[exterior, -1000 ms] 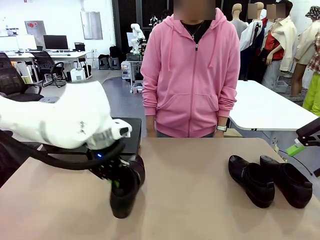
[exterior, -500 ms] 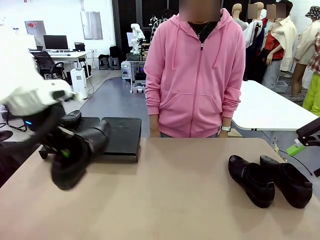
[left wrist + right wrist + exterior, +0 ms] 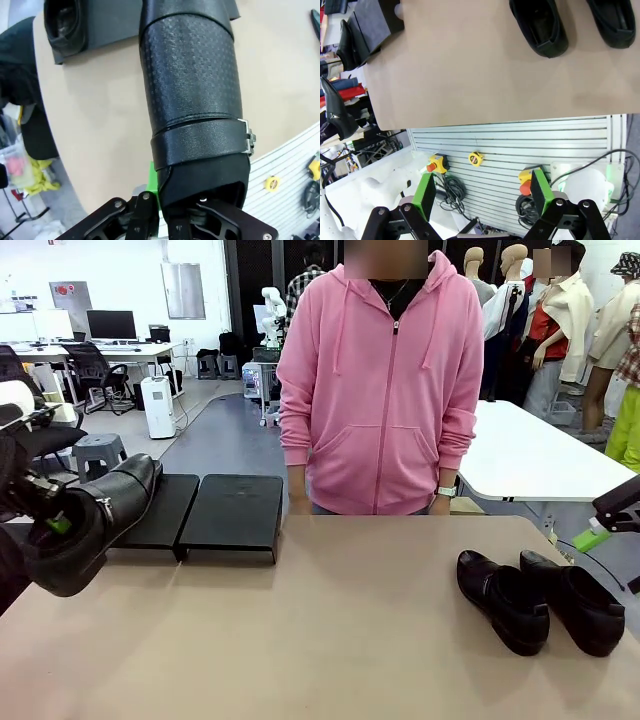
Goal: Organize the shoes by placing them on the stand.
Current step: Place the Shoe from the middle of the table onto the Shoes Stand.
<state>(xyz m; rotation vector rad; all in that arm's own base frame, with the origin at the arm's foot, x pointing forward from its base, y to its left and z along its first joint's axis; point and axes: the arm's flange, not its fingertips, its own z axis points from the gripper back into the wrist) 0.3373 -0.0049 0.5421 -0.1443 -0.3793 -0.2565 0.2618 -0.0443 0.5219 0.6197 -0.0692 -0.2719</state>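
My left gripper point(image 3: 52, 523) is shut on a glossy black shoe point(image 3: 85, 525), held in the air at the far left, just in front of the stand point(image 3: 235, 512). In the left wrist view that shoe point(image 3: 192, 95) runs up from my fingers point(image 3: 153, 186), and another shoe point(image 3: 64, 22) lies on the stand's panel point(image 3: 112, 22) beyond. Two more shoes point(image 3: 502, 602) point(image 3: 575, 602) lie side by side on the table at the right. Near them, at the right edge, my right gripper point(image 3: 600, 528) hangs open and empty. The right wrist view has both shoes point(image 3: 540, 25) point(image 3: 612, 22) far ahead of that gripper point(image 3: 482, 196).
A person in a pink hoodie point(image 3: 385, 390) stands at the far side of the table point(image 3: 350, 640), hands down behind its edge. The stand's right panel is bare. A slatted wall with yellow and red buttons point(image 3: 510, 150) lies below the table's near edge.
My left arm has swung left with the shoe, from the table's left middle to the far left by the stand. The right arm has not moved.
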